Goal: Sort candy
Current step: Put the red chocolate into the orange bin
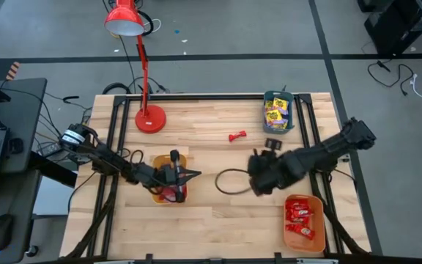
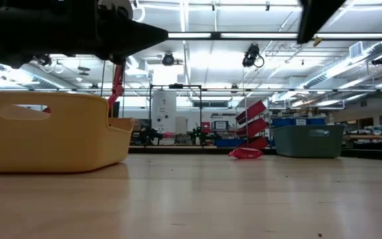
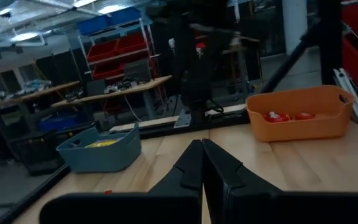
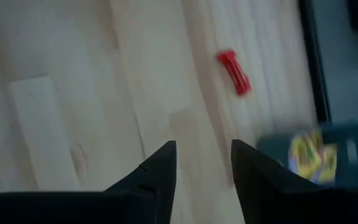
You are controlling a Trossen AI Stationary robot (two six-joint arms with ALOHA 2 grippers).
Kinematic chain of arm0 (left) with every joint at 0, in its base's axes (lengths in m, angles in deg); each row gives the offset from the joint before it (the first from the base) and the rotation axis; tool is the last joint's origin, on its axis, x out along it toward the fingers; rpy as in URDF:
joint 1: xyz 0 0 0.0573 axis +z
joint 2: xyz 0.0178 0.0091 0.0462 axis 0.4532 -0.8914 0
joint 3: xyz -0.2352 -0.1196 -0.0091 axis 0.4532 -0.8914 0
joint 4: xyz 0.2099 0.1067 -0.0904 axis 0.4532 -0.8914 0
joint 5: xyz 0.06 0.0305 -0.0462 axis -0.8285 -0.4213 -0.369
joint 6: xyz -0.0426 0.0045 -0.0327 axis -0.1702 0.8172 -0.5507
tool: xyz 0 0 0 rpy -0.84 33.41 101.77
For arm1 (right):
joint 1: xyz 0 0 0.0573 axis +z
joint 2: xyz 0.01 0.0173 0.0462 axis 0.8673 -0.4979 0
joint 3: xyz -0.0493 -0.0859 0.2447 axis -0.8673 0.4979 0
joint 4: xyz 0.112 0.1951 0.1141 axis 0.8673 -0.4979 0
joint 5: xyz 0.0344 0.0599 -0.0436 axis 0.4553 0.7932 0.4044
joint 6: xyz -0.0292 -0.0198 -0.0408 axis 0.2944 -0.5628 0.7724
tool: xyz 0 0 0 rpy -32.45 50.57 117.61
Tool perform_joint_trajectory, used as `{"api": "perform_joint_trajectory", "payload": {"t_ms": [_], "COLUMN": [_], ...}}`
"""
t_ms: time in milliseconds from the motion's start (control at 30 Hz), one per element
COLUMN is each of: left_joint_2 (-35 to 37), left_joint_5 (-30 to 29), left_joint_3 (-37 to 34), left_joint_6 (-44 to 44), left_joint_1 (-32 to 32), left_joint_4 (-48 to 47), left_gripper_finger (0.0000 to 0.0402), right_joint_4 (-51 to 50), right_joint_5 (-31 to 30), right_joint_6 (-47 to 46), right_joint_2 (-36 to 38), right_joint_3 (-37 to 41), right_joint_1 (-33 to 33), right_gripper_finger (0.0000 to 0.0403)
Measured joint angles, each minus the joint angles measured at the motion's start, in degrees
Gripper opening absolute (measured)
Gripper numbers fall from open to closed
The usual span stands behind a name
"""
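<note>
One red-wrapped candy (image 1: pixel 237 136) lies loose on the wooden table, seen also in the low view (image 2: pixel 246 153) and the right wrist view (image 4: pixel 234 72). Yellow candy fills the teal tray (image 1: pixel 278 111) at the far right. Red candy lies in the orange tray (image 1: pixel 302 222) at the near right. My left gripper (image 1: pixel 195 174) is shut with nothing in it, level over the yellow tray (image 1: pixel 171 178) at mid-left. My right gripper (image 4: pixel 204 155) hangs open above the table's middle, slanting down, its fingers holding nothing.
A red desk lamp (image 1: pixel 149 117) stands at the far left of the table. A black cable loop (image 1: pixel 229 182) hangs beside my right arm. Bare wood lies along the near edge between the yellow and orange trays. Shelves and benches fill the room behind.
</note>
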Motion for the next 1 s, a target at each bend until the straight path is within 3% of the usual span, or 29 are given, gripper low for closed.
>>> {"api": "perform_joint_trajectory", "payload": {"t_ms": [167,467,733,1000], "left_joint_2": [0.0,0.0,0.33,1.67], "left_joint_5": [-1.94,-20.01,-36.0,-38.78], "left_joint_3": [0.0,-0.02,-0.02,-0.02], "left_joint_6": [3.96,18.46,32.82,41.54], "left_joint_1": [-1.62,-6.5,-7.14,-6.27], "left_joint_4": [-0.04,0.45,2.14,5.24], "left_gripper_finger": [0.0005,0.0005,0.0005,0.0005], "right_joint_4": [9.9,23.11,27.06,28.73], "right_joint_5": [4.7,17.76,18.99,24.47], "right_joint_6": [16.92,35.64,42.3,46.79], "right_joint_2": [0.0,-0.3,-0.48,-2.69], "right_joint_3": [0.02,1.23,1.36,1.36], "right_joint_1": [-7.96,-21.77,-31.64,-40.57], "right_gripper_finger": [0.0137,0.0137,0.0139,0.014]}}
